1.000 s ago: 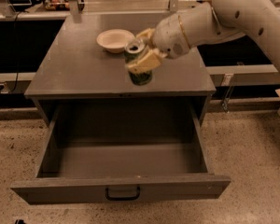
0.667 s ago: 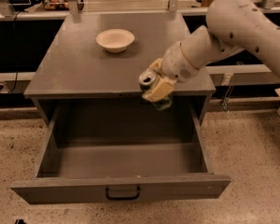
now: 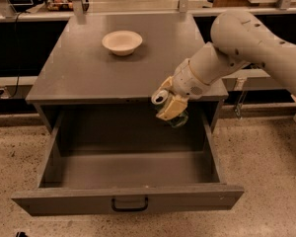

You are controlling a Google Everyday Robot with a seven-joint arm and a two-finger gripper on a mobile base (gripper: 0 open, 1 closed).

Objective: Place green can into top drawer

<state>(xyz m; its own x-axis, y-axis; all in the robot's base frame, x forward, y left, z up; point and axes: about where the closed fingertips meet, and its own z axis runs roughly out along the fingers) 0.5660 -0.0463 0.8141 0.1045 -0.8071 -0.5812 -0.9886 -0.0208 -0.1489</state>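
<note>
The gripper (image 3: 168, 108) is shut on the green can (image 3: 161, 98), whose silver top faces left and up; its dark sides are mostly hidden by the cream fingers (image 3: 170, 106). The can hangs tilted just past the front edge of the cabinet top, over the right rear part of the open top drawer (image 3: 128, 201). The drawer is pulled fully out, a deep grey box with a small black handle (image 3: 130, 205) on its front panel. Nothing lies inside it.
A cream-white bowl (image 3: 122, 42) sits on the grey cabinet top (image 3: 89, 68) at the back centre. The white arm (image 3: 246, 43) reaches in from the upper right. Speckled floor (image 3: 271, 162) surrounds the cabinet. Shelving and railings stand behind.
The gripper has carried the can from beside the bowl on the cabinet top forward and down, past the front edge, to above the open drawer.
</note>
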